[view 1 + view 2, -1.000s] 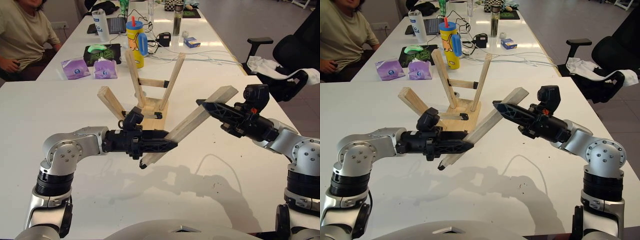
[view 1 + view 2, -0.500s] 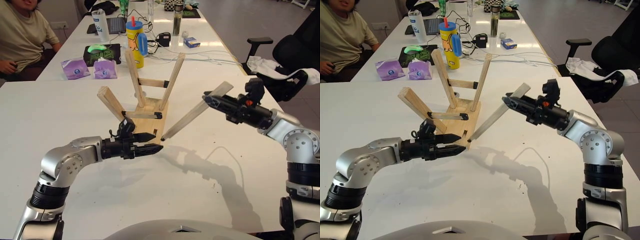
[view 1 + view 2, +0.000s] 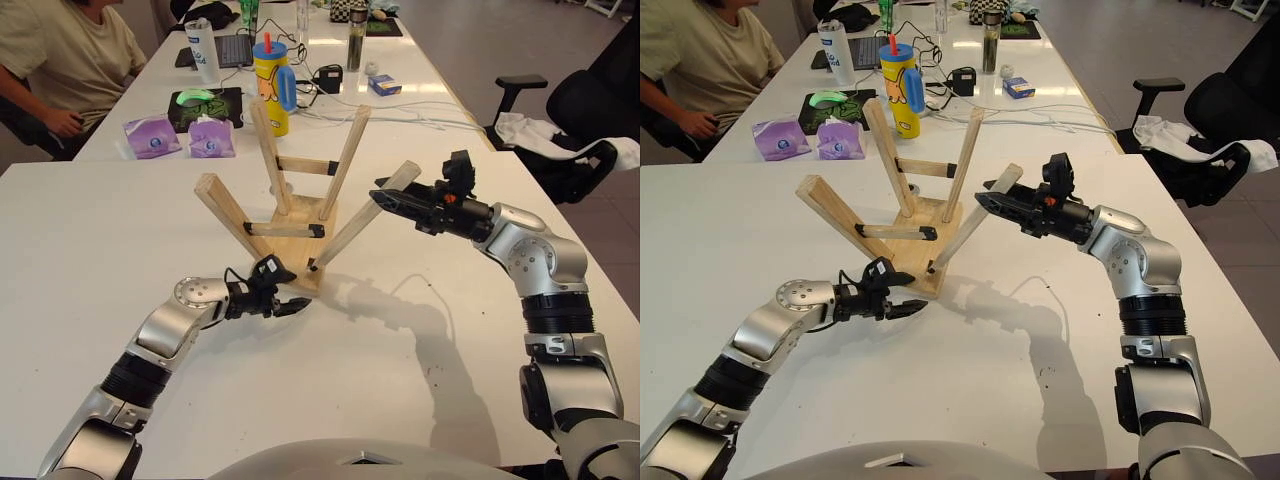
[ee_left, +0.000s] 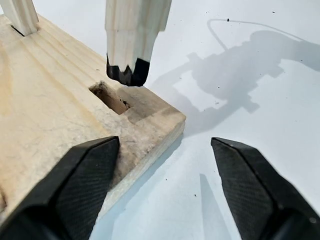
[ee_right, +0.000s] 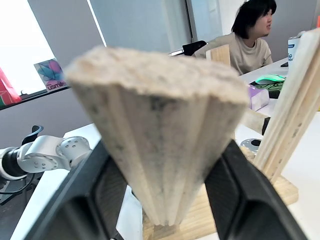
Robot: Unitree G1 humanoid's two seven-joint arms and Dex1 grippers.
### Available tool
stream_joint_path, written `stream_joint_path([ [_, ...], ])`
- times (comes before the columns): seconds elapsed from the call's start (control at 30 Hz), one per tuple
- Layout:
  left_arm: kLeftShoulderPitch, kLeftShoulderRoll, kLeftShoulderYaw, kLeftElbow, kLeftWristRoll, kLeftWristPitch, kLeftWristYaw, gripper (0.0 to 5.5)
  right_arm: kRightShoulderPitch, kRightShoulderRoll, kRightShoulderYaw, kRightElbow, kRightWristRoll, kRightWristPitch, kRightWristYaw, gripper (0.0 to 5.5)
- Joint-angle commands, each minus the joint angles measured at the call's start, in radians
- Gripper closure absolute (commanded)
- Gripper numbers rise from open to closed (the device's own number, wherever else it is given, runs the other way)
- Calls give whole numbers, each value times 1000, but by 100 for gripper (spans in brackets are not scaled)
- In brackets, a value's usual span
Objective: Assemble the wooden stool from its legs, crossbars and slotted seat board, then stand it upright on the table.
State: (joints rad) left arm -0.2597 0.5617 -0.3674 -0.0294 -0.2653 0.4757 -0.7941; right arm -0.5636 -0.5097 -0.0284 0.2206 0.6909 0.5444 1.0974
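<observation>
The white table (image 3: 110, 230) carries the stool upside down: the seat board (image 3: 290, 250) lies flat, with three legs (image 3: 268, 150) standing up from it and a crossbar joining two of them. The right arm reaches in at chest height, elbow bent and forearm level. The right gripper (image 3: 385, 190) is clamped on the top end of a fourth leg (image 3: 352, 226), which slants down toward the board's near corner. Its black tip sits at the edge of a slot (image 4: 112, 98) – touching or not, I cannot tell. The left arm lies stretched low over the table. The left gripper (image 3: 292, 298) is spread wide – one finger (image 4: 87, 170) over the board's corner, the other finger (image 4: 245, 175) over bare table.
</observation>
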Motion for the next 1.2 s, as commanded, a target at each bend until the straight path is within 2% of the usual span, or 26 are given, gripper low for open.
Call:
stream_joint_path([
  [0.03,32,16,-38,41,49,38,-31,209,-41,13,27,37,-63,-45,27,346],
  [0.23,28,7,-28,61,61,40,-44,209,-65,21,78,73,-154,-101,52,346],
  [0.5,41,-16,-9,56,58,54,-31,209,-76,-17,231,-46,-288,-101,74,346],
  [0.83,62,-48,-3,46,62,60,-8,209,-84,30,334,-82,-351,-102,21,346],
  [1.1,67,-73,-2,55,64,60,11,209,-111,35,431,-60,-414,-128,55,346],
  [1.2,66,-87,1,63,66,60,20,209,-120,32,450,-131,-367,-74,99,346],
])
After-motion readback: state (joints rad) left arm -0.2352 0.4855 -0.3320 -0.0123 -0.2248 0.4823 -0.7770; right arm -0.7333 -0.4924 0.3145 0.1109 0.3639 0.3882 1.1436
